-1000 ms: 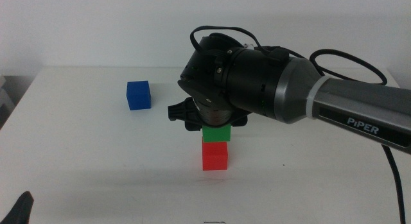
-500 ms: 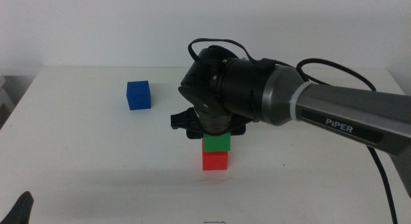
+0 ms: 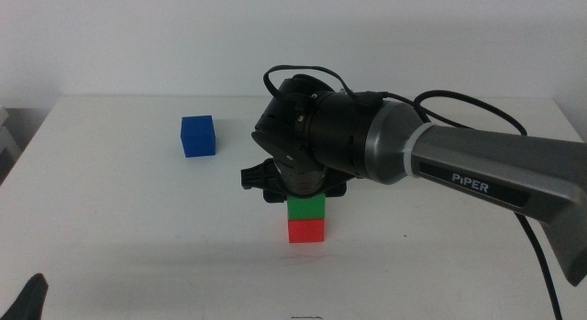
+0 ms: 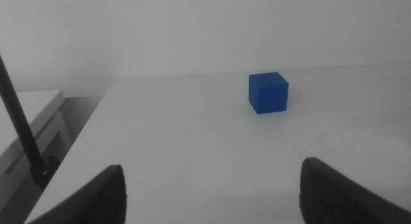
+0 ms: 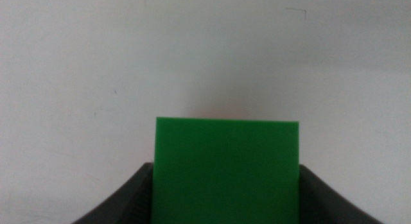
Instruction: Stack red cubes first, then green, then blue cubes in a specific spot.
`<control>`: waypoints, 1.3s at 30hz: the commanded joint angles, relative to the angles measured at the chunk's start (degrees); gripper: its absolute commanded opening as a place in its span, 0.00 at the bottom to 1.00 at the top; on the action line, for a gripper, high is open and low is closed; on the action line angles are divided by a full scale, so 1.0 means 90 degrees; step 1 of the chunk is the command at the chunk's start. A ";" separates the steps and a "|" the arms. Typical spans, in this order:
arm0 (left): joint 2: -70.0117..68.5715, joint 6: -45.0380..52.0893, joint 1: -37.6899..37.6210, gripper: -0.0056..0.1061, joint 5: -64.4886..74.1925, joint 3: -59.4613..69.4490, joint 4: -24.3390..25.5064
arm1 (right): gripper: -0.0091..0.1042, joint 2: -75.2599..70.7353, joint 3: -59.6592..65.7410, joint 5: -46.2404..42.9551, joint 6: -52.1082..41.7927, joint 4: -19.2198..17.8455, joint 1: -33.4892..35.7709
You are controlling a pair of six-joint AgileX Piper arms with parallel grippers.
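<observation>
The red cube (image 3: 306, 231) rests on the white table at centre front. Directly on top of it sits the green cube (image 3: 306, 208), squarely aligned. My right gripper (image 3: 304, 193) points down at a tilt over this pair, its jaws pressed against both sides of the green cube (image 5: 227, 169), which fills the lower middle of the right wrist view and hides the red one. The blue cube (image 3: 197, 136) stands alone at the back left, also seen in the left wrist view (image 4: 268, 92). My left gripper (image 4: 212, 179) waits open and empty at the front left corner (image 3: 32, 297).
The table's left edge (image 4: 83, 131) drops off near a grey side unit (image 4: 32, 121). The right arm's body and cable (image 3: 477, 164) span the right half of the table. A white wall backs the table.
The right gripper came down with the green cube, which now lies flush on the red cube. The blue cube and the left arm stayed put.
</observation>
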 commanded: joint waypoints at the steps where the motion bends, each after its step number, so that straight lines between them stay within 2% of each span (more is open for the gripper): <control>1: -0.0121 -0.0079 -0.0002 0.87 -0.0513 -0.0024 -0.0023 | 0.07 -0.0338 -0.0180 -0.0056 -0.0071 -0.0251 -0.0039; 2: -0.0121 -0.0079 -0.0002 0.87 -0.0513 -0.0024 -0.0023 | 0.14 -0.0332 -0.0180 0.0079 -0.0071 -0.0251 -0.0039; 5: -0.0121 -0.0079 -0.0002 0.87 -0.0513 -0.0024 -0.0023 | 0.23 -0.0332 -0.0180 0.0106 -0.0071 -0.0251 -0.0039; 6: -0.0121 -0.0079 -0.0002 0.87 -0.0513 -0.0024 -0.0023 | 0.47 -0.0332 -0.0180 0.0106 -0.0160 -0.0205 -0.0039; 13: -0.0121 -0.0079 -0.0002 0.87 -0.0513 -0.0024 -0.0023 | 0.91 -0.0332 -0.0180 0.0124 -0.0243 -0.0079 -0.0033; 20: -0.0121 -0.0079 -0.0002 0.87 -0.0513 -0.0024 -0.0023 | 0.91 -0.0516 -0.0180 0.0138 -0.0240 -0.0043 0.0002; 26: -0.0121 -0.0079 -0.0002 0.87 -0.0513 -0.0024 -0.0023 | 0.91 -0.0857 -0.0180 0.0597 -0.0240 -0.0296 0.0108; 34: -0.0121 -0.0079 -0.0002 0.87 -0.0513 -0.0024 -0.0023 | 0.91 -0.1862 -0.0180 0.0793 -0.0452 -0.0418 0.0496; 36: -0.0121 -0.0079 -0.0002 0.87 -0.0513 -0.0024 -0.0023 | 0.91 -0.2299 -0.0180 0.0793 -0.0697 -0.0318 0.0592; 39: -0.0121 -0.0079 -0.0002 0.87 -0.0513 -0.0024 -0.0023 | 0.91 -0.2954 -0.0138 0.0894 -0.1374 0.0083 0.0541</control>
